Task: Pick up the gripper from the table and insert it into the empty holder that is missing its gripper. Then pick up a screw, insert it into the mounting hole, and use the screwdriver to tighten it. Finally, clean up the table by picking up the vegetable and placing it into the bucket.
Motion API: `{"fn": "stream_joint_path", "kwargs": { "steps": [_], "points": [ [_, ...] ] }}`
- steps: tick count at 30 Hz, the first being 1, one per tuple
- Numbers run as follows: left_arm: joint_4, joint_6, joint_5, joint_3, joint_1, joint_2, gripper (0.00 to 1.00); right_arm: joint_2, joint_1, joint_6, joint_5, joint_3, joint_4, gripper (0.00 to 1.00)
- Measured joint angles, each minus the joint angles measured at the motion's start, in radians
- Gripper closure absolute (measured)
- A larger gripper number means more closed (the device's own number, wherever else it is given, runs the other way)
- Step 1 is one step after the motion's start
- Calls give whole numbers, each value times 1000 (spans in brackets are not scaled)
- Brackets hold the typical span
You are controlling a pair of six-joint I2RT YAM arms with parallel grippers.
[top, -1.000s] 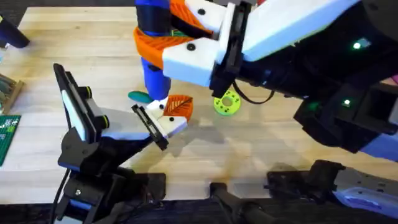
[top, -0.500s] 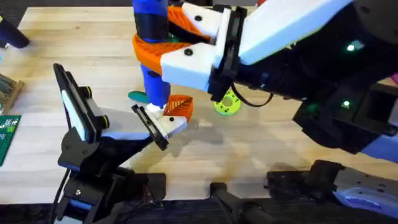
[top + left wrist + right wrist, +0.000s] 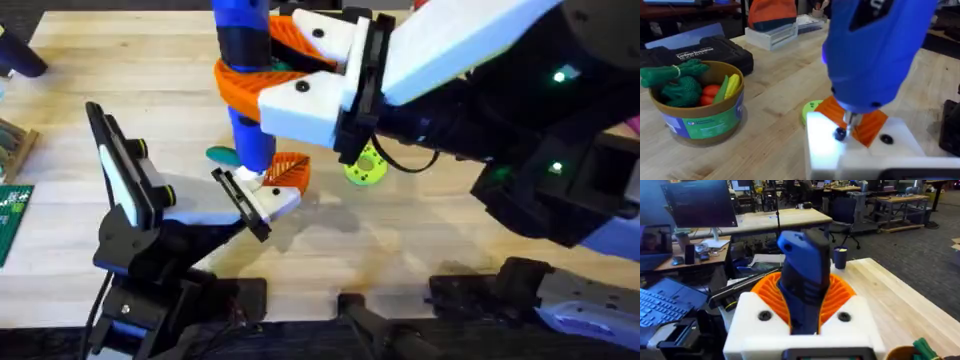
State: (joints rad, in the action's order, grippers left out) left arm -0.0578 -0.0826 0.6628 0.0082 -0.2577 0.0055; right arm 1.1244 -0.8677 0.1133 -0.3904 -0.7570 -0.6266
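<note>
between the orange ribbed pads of the right end effector (image 3: pixel 262 75) stands the screwdriver (image 3: pixel 245 90), a blue stick held upright, its thin metal tip (image 3: pixel 850 120) pointing down. the right end effector is closed around the tool's body, pads pressed against both sides of it, as the right wrist view shows (image 3: pixel 802 287).

directly below that end effector, at the tool's tip, is the gripper (image 3: pixel 275 185), a small white block with an orange wedge finger, held up on the left arm and seated against the holder (image 3: pixel 240 203), a thin black bar. a dark screw (image 3: pixel 840 133) sits in the white block's top face, and the tip meets it or hovers just above it; i cannot tell which.

the screwdriver looks rigid and smooth-sided, probably light but top-heavy when held this high, so a grip around its middle seems wise to stop it tilting. the gripper block looks like hard printed plastic, stiff, and mounted on the left arm.

the left end effector is closed and held still, pointing sideways below the tool's tip.

just beside the tool's lower end, on the far side from the right arm's body, lies the vegetable (image 3: pixel 222 154), a small teal oval on the desk (image 3: pixel 420 230). it looks light and smooth, likely to roll; its narrow middle is the place to pinch. farther off stands the bucket (image 3: pixel 700 122), already holding toy greens.
</note>
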Motion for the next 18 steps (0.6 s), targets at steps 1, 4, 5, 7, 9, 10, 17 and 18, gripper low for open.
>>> {"fn": "stream_joint_path", "kwargs": {
  "steps": [1,4,5,7,9,10,17,18],
  "points": [
    [0,0,0,0,0,0,997,0,0,-5,0,0,0,797],
    [0,0,0,0,0,0,997,0,0,-16,0,0,0,797],
    [0,0,0,0,0,0,997,0,0,-17,0,0,0,797],
    [0,0,0,0,0,0,997,0,0,-18,0,0,-1,797],
    [0,0,0,0,0,0,997,0,0,-21,0,0,-1,797],
    [0,0,0,0,0,0,997,0,0,-21,0,0,-1,797],
    [0,0,0,0,0,0,997,0,0,-35,0,0,-1,797],
    [0,0,0,0,0,0,997,0,0,-36,0,0,-1,797]
  ]
}}
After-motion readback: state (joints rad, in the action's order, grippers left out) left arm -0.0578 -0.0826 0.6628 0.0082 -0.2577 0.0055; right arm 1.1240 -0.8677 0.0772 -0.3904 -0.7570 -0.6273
